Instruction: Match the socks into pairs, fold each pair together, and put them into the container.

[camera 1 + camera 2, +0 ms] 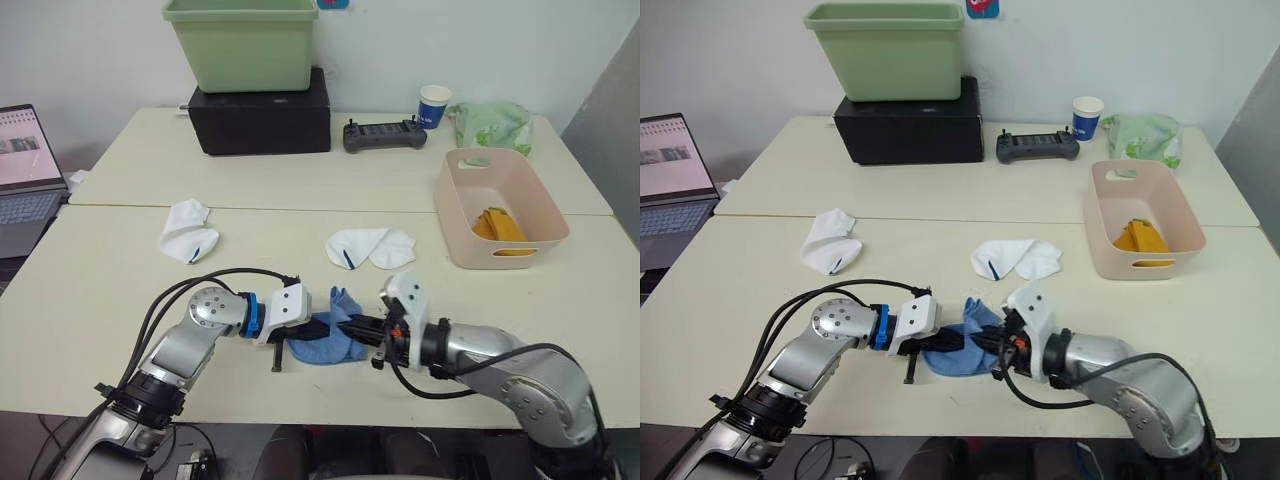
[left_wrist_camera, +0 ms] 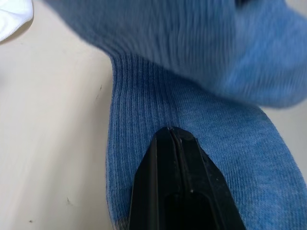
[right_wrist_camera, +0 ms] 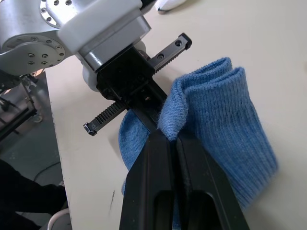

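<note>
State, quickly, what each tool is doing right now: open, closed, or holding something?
Left tool: closed, pinching the blue socks.
Right tool: closed on a raised fold of the same blue socks.

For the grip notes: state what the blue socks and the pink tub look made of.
Blue socks: soft knitted fabric, matte, with fine ribbing visible in the wrist views. Pink tub: looks like moulded plastic, smooth with a slight sheen, rounded corners and a cut-out handle slot.
</note>
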Action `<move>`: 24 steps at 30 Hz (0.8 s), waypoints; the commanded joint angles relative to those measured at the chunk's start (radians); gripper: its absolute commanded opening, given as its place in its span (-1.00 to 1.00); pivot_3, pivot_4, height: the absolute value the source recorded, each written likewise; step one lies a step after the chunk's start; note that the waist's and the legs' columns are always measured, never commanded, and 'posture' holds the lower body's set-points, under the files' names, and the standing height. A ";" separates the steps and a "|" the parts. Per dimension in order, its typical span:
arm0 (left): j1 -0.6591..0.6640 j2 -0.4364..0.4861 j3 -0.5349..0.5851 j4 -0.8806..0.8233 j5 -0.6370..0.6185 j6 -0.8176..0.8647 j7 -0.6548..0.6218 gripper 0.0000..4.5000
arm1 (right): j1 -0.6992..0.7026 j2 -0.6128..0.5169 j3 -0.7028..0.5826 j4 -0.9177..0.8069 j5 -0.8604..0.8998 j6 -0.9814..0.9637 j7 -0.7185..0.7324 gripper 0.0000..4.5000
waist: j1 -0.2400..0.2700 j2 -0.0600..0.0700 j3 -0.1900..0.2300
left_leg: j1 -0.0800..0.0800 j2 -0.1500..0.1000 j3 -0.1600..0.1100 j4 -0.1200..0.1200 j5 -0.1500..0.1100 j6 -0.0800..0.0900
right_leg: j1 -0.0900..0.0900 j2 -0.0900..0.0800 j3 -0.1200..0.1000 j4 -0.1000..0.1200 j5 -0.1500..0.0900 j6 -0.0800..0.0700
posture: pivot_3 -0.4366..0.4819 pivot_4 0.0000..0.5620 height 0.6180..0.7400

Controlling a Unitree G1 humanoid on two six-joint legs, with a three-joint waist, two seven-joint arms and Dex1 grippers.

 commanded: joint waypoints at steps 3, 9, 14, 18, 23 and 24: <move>0.037 0.035 0.008 -0.014 0.012 0.015 0.001 -1.00 | -0.050 0.058 0.064 0.090 -0.041 -0.042 -0.011 -0.99 | -0.004 0.000 0.000 | 0.000 0.000 0.000 0.000 0.000 0.000 | -0.001 0.000 0.000 0.000 0.000 0.000 | -0.05 -0.47 0.76; 0.064 0.052 0.052 -0.032 -0.015 0.033 0.010 -1.00 | -0.086 0.117 0.000 0.084 0.020 -0.002 -0.004 -0.66 | -0.008 0.000 0.000 | 0.000 0.000 -0.001 0.000 0.000 0.000 | -0.001 0.000 0.000 0.001 0.000 0.000 | -0.05 -0.47 0.76; 0.106 0.085 0.138 -0.076 -0.099 0.097 0.014 -1.00 | -0.092 0.086 -0.094 -0.025 0.116 0.068 -0.002 0.09 | -0.011 0.001 0.001 | 0.000 0.001 -0.001 -0.001 0.000 0.000 | -0.002 0.000 0.000 0.001 0.000 0.000 | -0.05 -0.47 0.76; 0.164 0.136 0.234 -0.143 -0.172 0.158 0.026 -1.00 | -0.081 0.007 -0.151 -0.114 0.124 0.051 -0.004 0.74 | -0.013 0.001 0.001 | -0.001 0.001 -0.001 -0.001 0.000 0.000 | -0.002 0.000 0.000 0.001 0.000 0.000 | -0.05 -0.47 0.76; 0.206 0.222 0.358 -0.188 -0.253 0.250 0.014 -1.00 | -0.017 -0.126 -0.112 -0.096 -0.014 -0.077 0.004 0.93 | -0.012 0.001 0.003 | -0.001 0.000 -0.001 -0.001 0.000 0.000 | -0.002 0.000 0.000 0.000 0.000 0.000 | -0.05 -0.47 0.76; 0.188 0.229 0.374 -0.180 -0.267 0.266 0.017 -1.00 | -0.006 -0.139 -0.085 -0.080 -0.047 -0.110 0.010 0.82 | -0.012 0.001 0.004 | -0.001 0.000 -0.001 -0.001 0.000 0.000 | -0.002 0.000 -0.001 0.000 0.000 0.000 | -0.05 -0.47 0.76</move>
